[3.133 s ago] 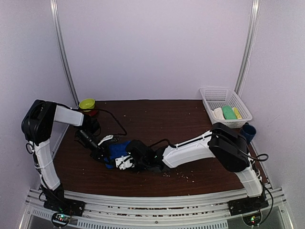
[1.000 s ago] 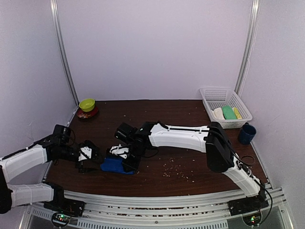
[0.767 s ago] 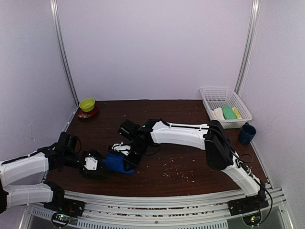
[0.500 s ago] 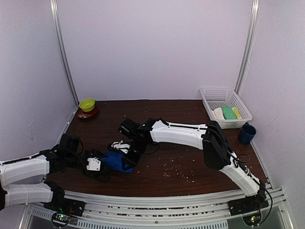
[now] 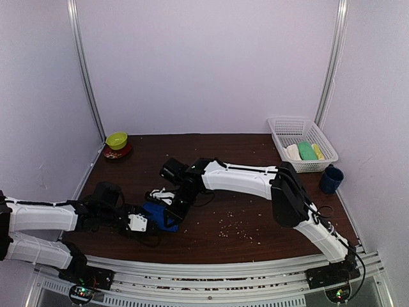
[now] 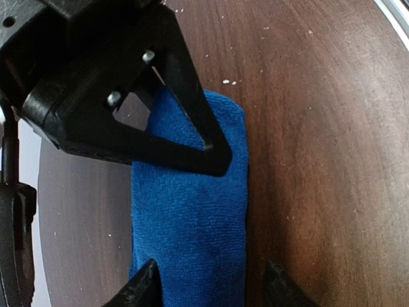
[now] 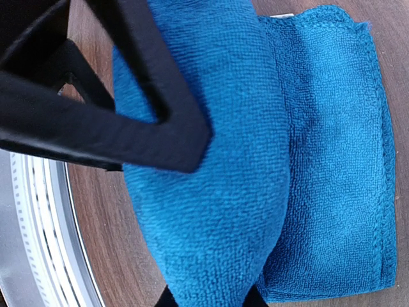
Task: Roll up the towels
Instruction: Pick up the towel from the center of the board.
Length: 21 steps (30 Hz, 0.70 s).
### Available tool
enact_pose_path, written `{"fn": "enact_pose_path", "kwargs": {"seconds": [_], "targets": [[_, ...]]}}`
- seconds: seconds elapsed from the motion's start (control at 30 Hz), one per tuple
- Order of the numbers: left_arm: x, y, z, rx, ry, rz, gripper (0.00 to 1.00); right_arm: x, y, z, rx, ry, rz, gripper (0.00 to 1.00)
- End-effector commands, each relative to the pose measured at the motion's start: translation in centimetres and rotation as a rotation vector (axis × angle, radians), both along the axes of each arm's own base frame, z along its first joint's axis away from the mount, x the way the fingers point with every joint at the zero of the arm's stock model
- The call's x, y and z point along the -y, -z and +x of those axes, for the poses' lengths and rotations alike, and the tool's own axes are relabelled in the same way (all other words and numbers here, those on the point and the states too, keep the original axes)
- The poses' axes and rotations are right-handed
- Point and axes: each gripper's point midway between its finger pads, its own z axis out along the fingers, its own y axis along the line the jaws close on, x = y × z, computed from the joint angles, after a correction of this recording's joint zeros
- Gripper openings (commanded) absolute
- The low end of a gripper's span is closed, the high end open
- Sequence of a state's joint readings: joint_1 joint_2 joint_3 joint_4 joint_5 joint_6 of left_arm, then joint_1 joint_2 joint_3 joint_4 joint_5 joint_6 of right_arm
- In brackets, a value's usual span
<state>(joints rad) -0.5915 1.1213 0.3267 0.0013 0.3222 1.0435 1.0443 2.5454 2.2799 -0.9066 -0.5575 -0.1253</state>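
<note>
Right gripper (image 5: pixel 171 210), seen from the top view, reaches in from the right and comes down onto the blue towel (image 5: pixel 163 220). The towel lies left of centre on the tabletop (image 5: pixel 255 192), nearer the near edge than the far. Left gripper (image 5: pixel 147 225) comes in low from the left edge, at the towel's left end. White mesh basket (image 5: pixel 300 128) sits at the far right corner, well apart.

Left wrist: the towel is a fat roll. One fingertip (image 6: pixel 146 286) of the left gripper stands at each side of the roll's end, jaws parted. One tip touches cloth, the other is just clear, so it straddles without squeezing. Likely placed to take over that end.

Right wrist: the right gripper is clenched on the roll, and the cloth is pinched narrow between its tips. A flat tail (image 7: pixel 332 166) lies unrolled beside the roll. Judged: the pinch keeps the turns from springing open while the tail waits to be wound.
</note>
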Motion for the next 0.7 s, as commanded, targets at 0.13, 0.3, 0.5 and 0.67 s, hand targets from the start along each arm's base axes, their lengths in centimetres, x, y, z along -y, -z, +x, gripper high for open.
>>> {"fn": "enact_pose_path", "kwargs": {"seconds": [0.13,0.3,0.5,0.67], "targets": [[0.6,-0.2,1.8,-0.017,-0.052,0.016,0.31,2.0,3.6,1.0,-0.004,0.027,-0.099,0.23],[0.1,1.0,0.9,-0.114,-0.05,0.076,0.14,2.1,0.8,2.7,0.039,0.048,-0.045,0.39],[-0.1,2.3,0.2,-0.233,-0.064,0.132,0.0,3.0,-4.2,6.0,0.136,0.13,0.051,0.67],[0.0,3.3,0.3,-0.325,-0.103,0.163,0.0,5.5,-8.2,8.5,0.244,0.256,0.101,1.0]]}}
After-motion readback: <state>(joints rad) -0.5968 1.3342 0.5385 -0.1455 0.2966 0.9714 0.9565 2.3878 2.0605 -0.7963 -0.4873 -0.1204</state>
